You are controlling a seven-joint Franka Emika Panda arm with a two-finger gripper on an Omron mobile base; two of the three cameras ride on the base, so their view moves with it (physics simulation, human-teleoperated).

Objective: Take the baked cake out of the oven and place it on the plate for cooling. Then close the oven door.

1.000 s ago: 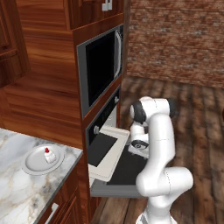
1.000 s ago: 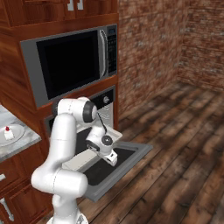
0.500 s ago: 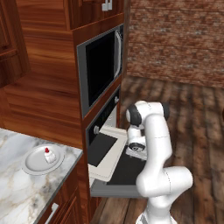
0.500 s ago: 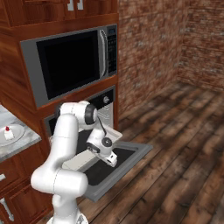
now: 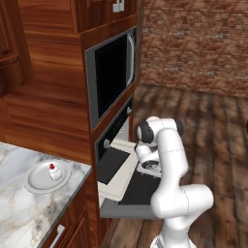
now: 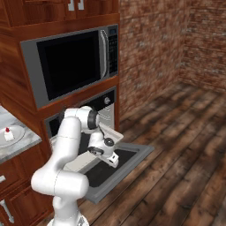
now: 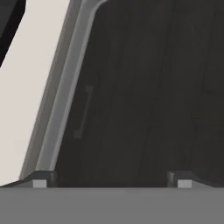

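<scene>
Cake (image 5: 54,172), tiny, white and cherry-topped, sits on the round rimmed plate (image 5: 36,181) near the marble worktop's (image 5: 19,218) right edge, while the empty, spread gripper (image 7: 109,180) hangs over the oven door's (image 5: 138,191) dropped black glass.

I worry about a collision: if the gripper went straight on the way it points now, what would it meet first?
Most likely the oven door: the gripper looks straight at the open door's dark glass. How far off it lies is unclear.
</scene>
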